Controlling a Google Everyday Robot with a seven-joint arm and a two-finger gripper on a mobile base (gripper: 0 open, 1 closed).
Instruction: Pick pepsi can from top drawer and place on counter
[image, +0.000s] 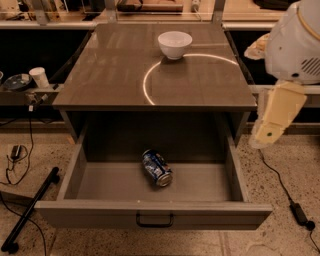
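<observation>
The pepsi can (157, 168), blue with white markings and silver ends, lies on its side near the middle of the floor of the open top drawer (75, 170). The drawer is pulled fully out, with its dark pull handle (154, 220) at the front. The counter (115, 70) above it is glossy grey-brown with a bright curved light reflection. My gripper (272, 122) hangs at the right edge of the view, beside the cabinet's right side, above and to the right of the drawer and well apart from the can. It holds nothing that I can see.
A white bowl (175, 45) stands at the back of the counter. A side shelf on the left holds a white cup (39, 77) and a dark dish (16, 81). Cables and a black bar (30, 210) lie on the floor to the left, and a cable with an adapter (298, 212) to the right.
</observation>
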